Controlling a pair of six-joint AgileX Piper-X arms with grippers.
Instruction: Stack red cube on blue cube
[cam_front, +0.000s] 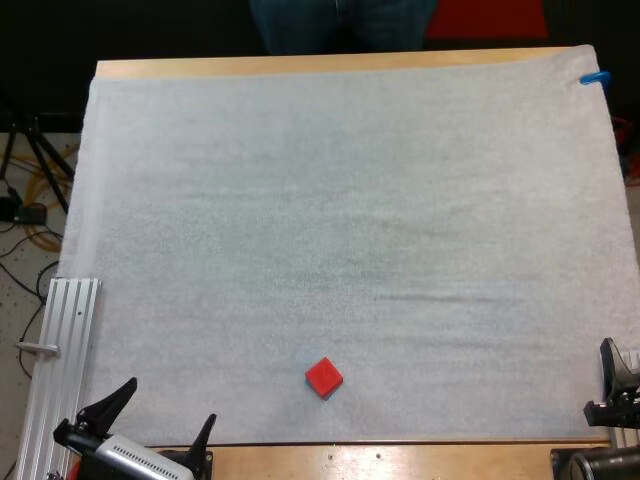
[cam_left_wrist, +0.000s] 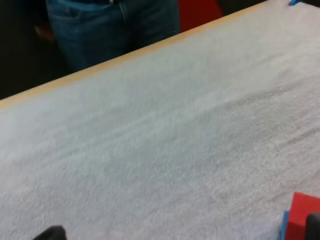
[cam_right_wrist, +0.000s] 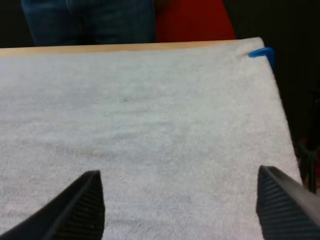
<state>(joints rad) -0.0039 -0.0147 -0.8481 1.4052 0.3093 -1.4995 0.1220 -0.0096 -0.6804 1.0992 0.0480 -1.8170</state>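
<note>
Now the small red cube (cam_front: 323, 377) sits near the front edge of the white fuzzy mat (cam_front: 340, 220), a little left of the middle, as the high view shows it. It is bright red with a flat top, and it is turned so one corner points toward the arms, like a diamond. A thin bit of blue peeks out from under its near edge. The left wrist view shows this better: the red block rests on top of a blue cube (cam_left_wrist: 285, 226), and just a slim blue side can be seen below it and beside it. So the red one is stacked on the blue one, and nothing is holding it. The left gripper (cam_front: 172, 400), with its two black fingers, is at the front left corner of the mat, near the stack but not touching it. Its fingers stand wide apart with nothing between them. The right gripper (cam_right_wrist: 178, 175) is at the right edge of the mat, well apart from the cubes. Its two black fingers are spread wide too, with just bare mat between them. The mat lies on a light wooden table (cam_front: 330, 66). A ribbed silver metal rail (cam_front: 65, 340) runs along the left side of the mat. At the far side of the table stands a person (cam_front: 340, 25) in blue jeans.
</note>
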